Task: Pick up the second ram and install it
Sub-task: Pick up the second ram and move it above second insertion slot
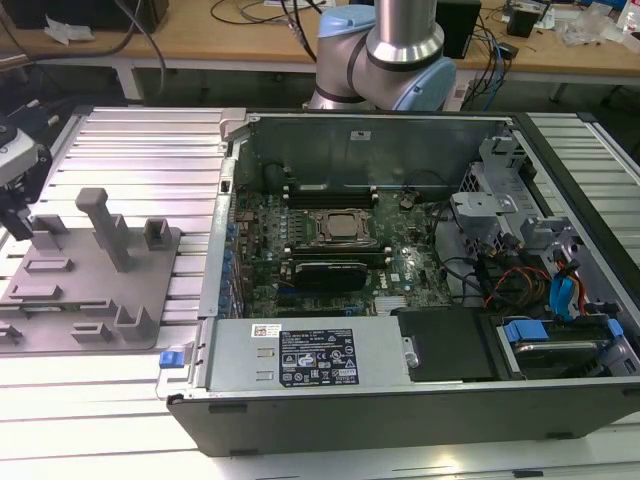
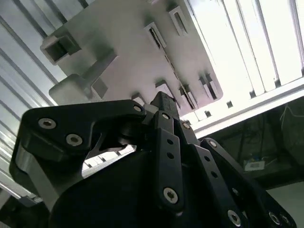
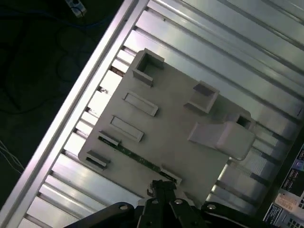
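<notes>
The second ram (image 3: 137,159) stands on edge in a slot of the grey holder plate (image 3: 166,128); a thin green strip of it shows between two end clips. My gripper (image 3: 160,186) hovers well above the plate, clear of the stick's nearer end and not touching it. Its black fingers (image 2: 164,107) are together with nothing between them. In the exterior view the gripper (image 1: 12,212) hangs at the far left over the holder plate (image 1: 90,290).
The open computer case (image 1: 400,400) takes the middle and right of the exterior view, with the processor (image 1: 342,228) and black memory slots (image 1: 330,188) on the board. Grey posts (image 1: 108,225) rise from the holder plate. The ribbed metal table (image 1: 140,140) lies around it.
</notes>
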`<act>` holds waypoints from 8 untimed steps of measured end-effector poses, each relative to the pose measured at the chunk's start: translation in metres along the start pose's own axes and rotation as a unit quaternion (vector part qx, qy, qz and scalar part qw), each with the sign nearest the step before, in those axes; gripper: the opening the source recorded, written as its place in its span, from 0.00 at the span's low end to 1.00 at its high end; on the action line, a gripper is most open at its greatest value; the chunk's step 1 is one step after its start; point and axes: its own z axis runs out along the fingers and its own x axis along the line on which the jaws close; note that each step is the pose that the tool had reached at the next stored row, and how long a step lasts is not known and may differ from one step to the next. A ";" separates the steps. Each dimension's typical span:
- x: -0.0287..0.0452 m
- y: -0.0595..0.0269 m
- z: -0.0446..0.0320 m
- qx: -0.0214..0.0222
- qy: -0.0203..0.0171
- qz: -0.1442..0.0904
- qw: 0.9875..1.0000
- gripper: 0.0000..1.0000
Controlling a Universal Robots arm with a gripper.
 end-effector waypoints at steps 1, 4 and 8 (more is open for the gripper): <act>0.0000 0.0000 0.0010 -0.001 0.001 -0.022 1.000 0.08; 0.0001 -0.0001 0.0036 -0.002 0.002 -0.076 0.997 0.08; 0.0002 -0.0002 0.0073 -0.004 0.005 -0.155 0.988 0.08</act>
